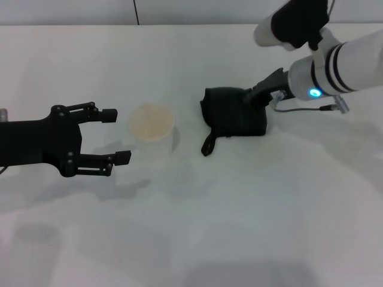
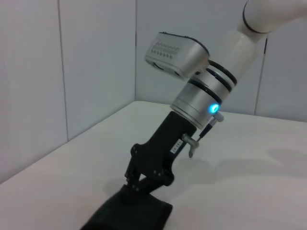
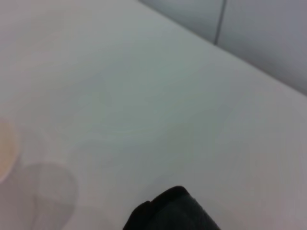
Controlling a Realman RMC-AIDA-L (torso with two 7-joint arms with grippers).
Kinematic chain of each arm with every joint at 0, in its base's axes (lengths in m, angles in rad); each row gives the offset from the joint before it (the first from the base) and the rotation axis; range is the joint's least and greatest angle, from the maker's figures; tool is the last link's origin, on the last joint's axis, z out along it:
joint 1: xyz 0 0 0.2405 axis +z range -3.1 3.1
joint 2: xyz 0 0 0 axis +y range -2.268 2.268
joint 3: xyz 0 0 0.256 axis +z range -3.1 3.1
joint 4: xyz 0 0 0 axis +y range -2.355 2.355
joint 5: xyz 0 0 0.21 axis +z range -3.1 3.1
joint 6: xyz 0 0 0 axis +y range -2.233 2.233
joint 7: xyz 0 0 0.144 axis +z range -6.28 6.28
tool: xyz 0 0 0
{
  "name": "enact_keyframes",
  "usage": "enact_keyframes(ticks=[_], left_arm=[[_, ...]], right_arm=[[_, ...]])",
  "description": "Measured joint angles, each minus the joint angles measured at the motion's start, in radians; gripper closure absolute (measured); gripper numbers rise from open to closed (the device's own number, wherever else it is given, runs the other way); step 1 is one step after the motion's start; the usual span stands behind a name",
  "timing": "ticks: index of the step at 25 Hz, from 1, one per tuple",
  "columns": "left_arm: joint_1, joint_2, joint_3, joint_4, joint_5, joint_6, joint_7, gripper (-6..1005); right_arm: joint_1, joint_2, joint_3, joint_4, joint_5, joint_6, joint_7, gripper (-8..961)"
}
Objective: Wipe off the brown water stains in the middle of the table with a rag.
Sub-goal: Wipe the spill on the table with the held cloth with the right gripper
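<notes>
The dark rag (image 1: 230, 116) lies bunched in the middle of the white table (image 1: 239, 209), its strap loop (image 1: 209, 143) trailing toward the front. My right gripper (image 1: 254, 98) comes in from the right and is shut on the rag's right side, pressing it on the tabletop. The left wrist view shows that gripper (image 2: 139, 184) with its fingers sunk into the rag (image 2: 129, 213). The rag's edge also shows in the right wrist view (image 3: 172, 213). No brown water stains show in any view. My left gripper (image 1: 116, 136) is open and empty at the left.
A pale orange-tinted translucent cup (image 1: 152, 125) stands just left of the rag, right in front of the left gripper's fingertips; it also shows in the right wrist view (image 3: 5, 148). A grey wall runs behind the table's far edge.
</notes>
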Motion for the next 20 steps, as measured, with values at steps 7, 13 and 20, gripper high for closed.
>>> enact_keyframes(ticks=[7, 13, 20], left_arm=[[0.002, -0.004, 0.000, -0.005, 0.000, 0.000, 0.000, 115], [0.008, -0.004, 0.000, -0.007, 0.000, 0.000, 0.000, 115], [0.012, -0.002, 0.000, -0.007, -0.012, 0.000, 0.000, 115]], right_arm=[[-0.052, -0.002, 0.088, -0.031, -0.038, -0.007, -0.001, 803], [-0.150, -0.004, 0.123, -0.124, -0.038, -0.048, 0.000, 798], [-0.260, -0.004, 0.162, -0.254, -0.039, -0.117, 0.001, 793]])
